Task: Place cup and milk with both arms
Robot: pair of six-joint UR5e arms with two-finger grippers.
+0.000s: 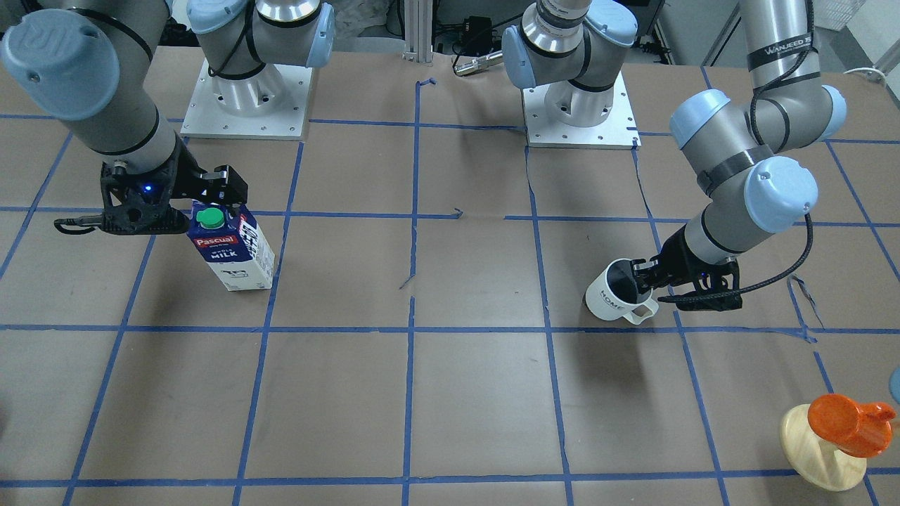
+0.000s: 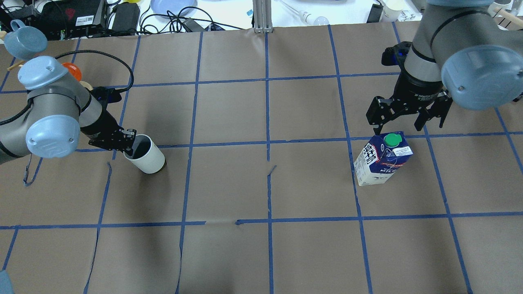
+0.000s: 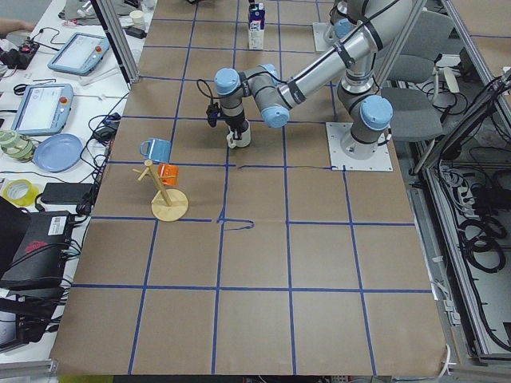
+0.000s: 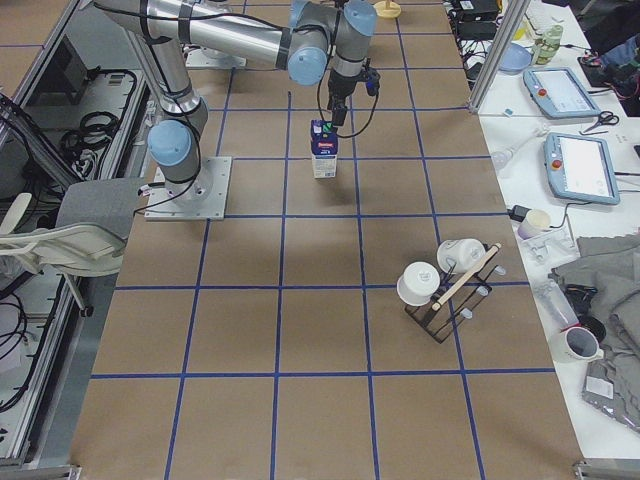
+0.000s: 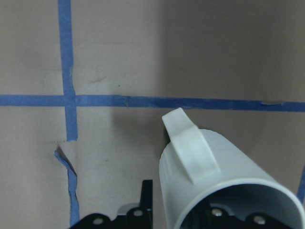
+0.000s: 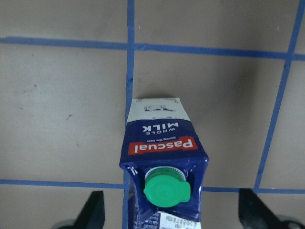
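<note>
The left gripper (image 2: 131, 146) is closed on the rim of the cup (image 2: 149, 157), one finger inside the dark interior and one outside. The cup hangs tilted, low over the tabletop (image 2: 265, 253), with its handle on the side away from the robot. Whether its base already touches the paper cannot be told. The right gripper (image 2: 402, 122) is spread wide and holds nothing. It hovers just above the milk (image 2: 382, 161), which stands upright and unsupported on the tabletop at a taped grid line, its green cap between and below the open fingers in the wrist view. The milk therefore looks set down, and the step in hand appears to be putting down the cup. That likely calls for bringing the cup level so its base sits flat, then opening the left gripper and lifting it so the inner finger clears the rim without tipping the cup. The right arm would do best to rise straight up, clear of the cap. Cup and milk are well apart on opposite halves of the tabletop, with only blue tape lines and small tears in the paper between them. An orange cup (image 1: 847, 422) on a wooden stand (image 1: 815, 453) and a blue mug (image 2: 26, 38) sit beyond the left arm, nearer its gripper than its elbow. Nothing seems to obstruct either placement.
</note>
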